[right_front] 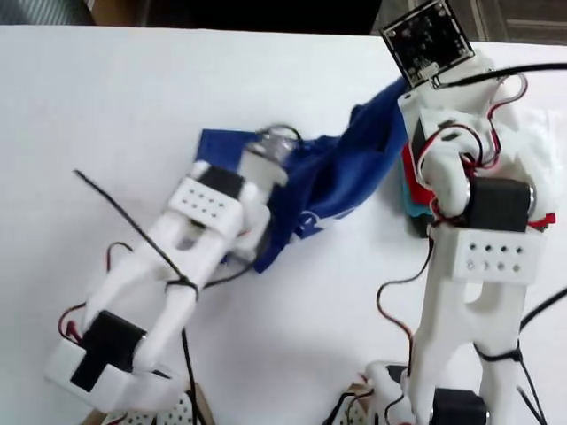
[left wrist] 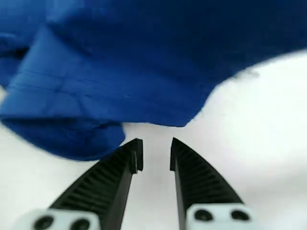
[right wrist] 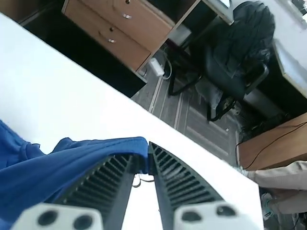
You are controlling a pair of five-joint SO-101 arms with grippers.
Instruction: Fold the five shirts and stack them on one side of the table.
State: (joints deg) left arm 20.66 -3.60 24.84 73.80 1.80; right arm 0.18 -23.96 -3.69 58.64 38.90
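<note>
White table [right_front: 106,106], two arms are seen: one blue shirt [right_front: 345,177] is draped mid-table, its edge pinched tight by the right gripper [right wrist: 146,155]. The left gripper [left wrist: 155,143] is parted narrowly, just beside the cloth.

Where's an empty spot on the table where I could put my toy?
The wide bare table left of the blue shirt is free. A smaller patch lies between the left arm and right arm. The right edge is crowded with piled clothes.

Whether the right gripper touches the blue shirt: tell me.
Touching: the right wrist view shows the right gripper clamped on the blue shirt at its edge.
</note>
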